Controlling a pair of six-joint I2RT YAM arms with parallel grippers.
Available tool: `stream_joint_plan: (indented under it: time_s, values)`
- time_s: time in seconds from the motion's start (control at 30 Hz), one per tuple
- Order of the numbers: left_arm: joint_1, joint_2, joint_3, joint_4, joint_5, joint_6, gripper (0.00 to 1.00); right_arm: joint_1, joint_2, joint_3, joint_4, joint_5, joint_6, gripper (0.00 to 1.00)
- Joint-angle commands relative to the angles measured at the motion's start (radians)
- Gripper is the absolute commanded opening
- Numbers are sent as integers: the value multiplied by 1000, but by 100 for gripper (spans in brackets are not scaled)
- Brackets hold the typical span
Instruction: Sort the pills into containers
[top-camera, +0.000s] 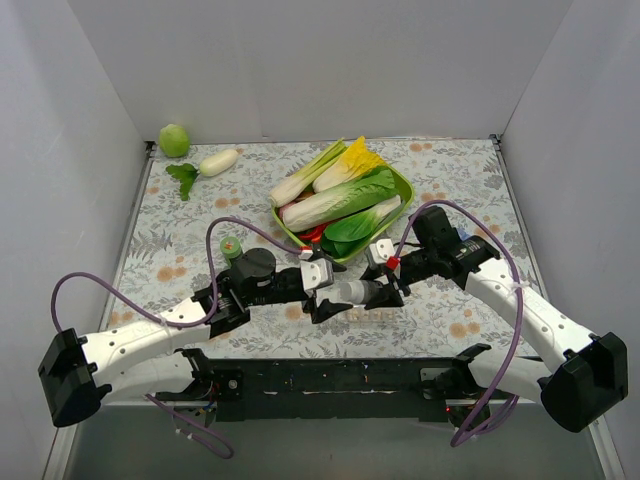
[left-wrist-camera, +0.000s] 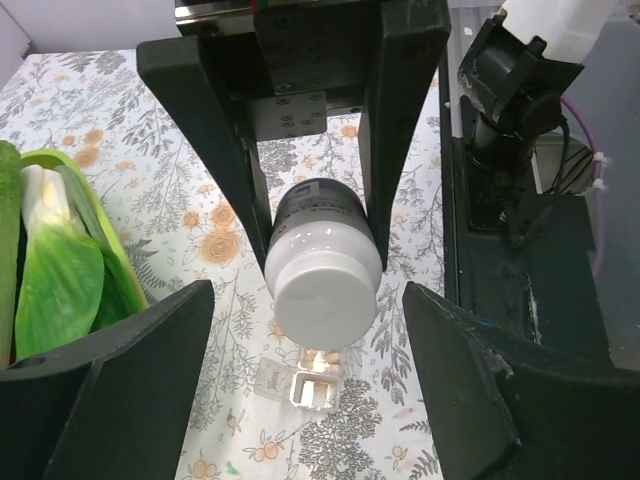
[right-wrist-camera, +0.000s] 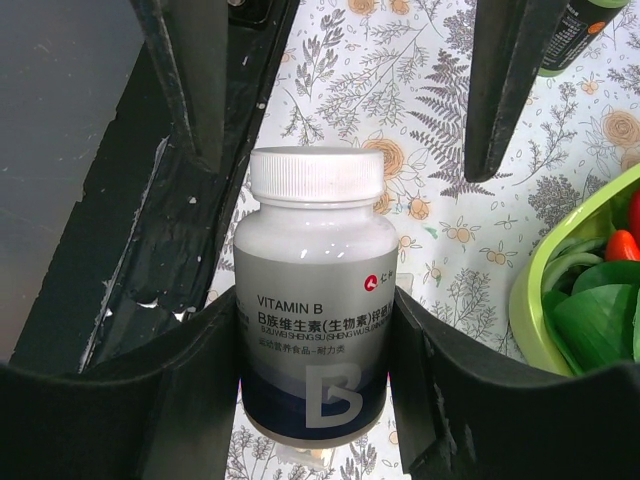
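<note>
Right now my right tool (right-wrist-camera: 315, 310) is clamped on the vitamin B bottle (top-camera: 358, 292), one finger on each side of the labelled body. The bottle is held lying level above the counter (top-camera: 450, 170), about mid-width, between the near edge and the green bowl (top-camera: 405, 186) of leafy vegetables. Its white cap (left-wrist-camera: 325, 295) is on and points at my left tool (top-camera: 328, 296).

The left tool is spread wide. On the right wrist cam its fingers (right-wrist-camera: 195, 90) sit either side of the cap end with a clear gap, touching nothing. The left wrist cam agrees: the cap faces the lens head-on and my own fingers are well off to both sides.

The compartment strip (left-wrist-camera: 300, 385) lies flat on the counter directly under the cap end, seen best on the left wrist cam. It is translucent and one small lid looks flipped open beside a compartment. I can't make out whether anything is inside. On the top cam I can just pick the strip out under the tools.

Elsewhere, a green-capped bottle (top-camera: 231, 247) stands upright just beyond the left wrist. A white radish (top-camera: 218, 162) and a round green vegetable (top-camera: 174, 140) sit at the far-left corner.
</note>
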Motion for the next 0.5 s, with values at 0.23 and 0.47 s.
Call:
stream_joint_plan:
  time_s: [0.23,0.47]
  values:
    - [-14,41,45,3,-49,-47,58,4,-15,-3,43,-12,30,3]
    - [-14,51,56,-4,-48,-140,4,4,-19,-14,61,15,48,2]
